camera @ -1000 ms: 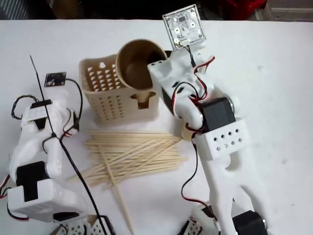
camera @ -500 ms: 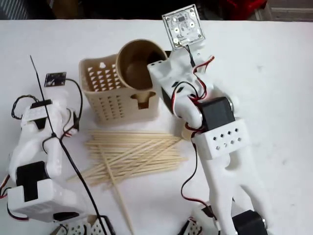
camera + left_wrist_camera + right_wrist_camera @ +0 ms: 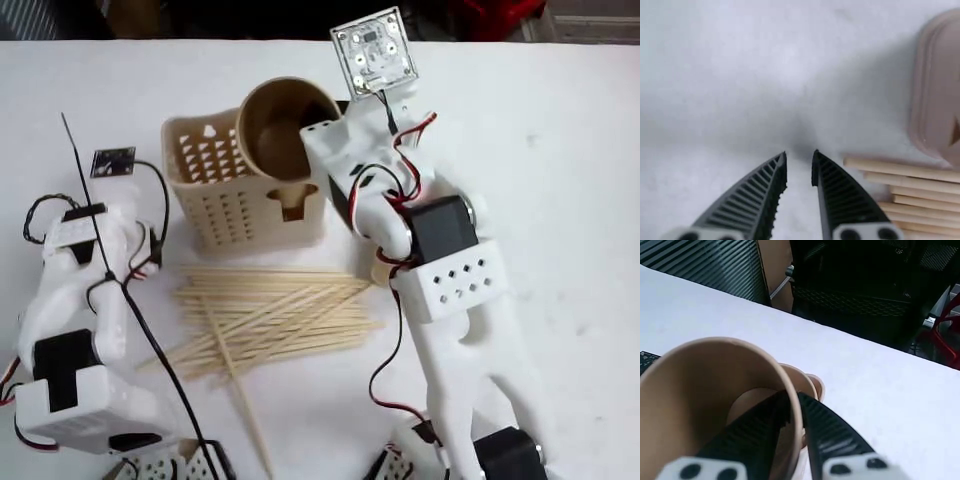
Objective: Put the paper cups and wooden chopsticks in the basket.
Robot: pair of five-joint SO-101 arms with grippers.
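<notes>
The right gripper [image 3: 792, 399] pinches the paper cup [image 3: 285, 125] by its rim, upright and apparently just above the basket [image 3: 240, 215], while the left gripper [image 3: 799, 162], slightly parted and empty, sits beside the wooden chopsticks [image 3: 270, 315], whose ends point toward it.

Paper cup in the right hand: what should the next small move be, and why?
Probably lift the paper cup and shift it toward the back, still gripped, before lowering it into the basket. The right hand pinches the cup's rim, one finger inside and one outside. The cup stands upright over one end of the basket, with its rim above the basket's rim.
</notes>
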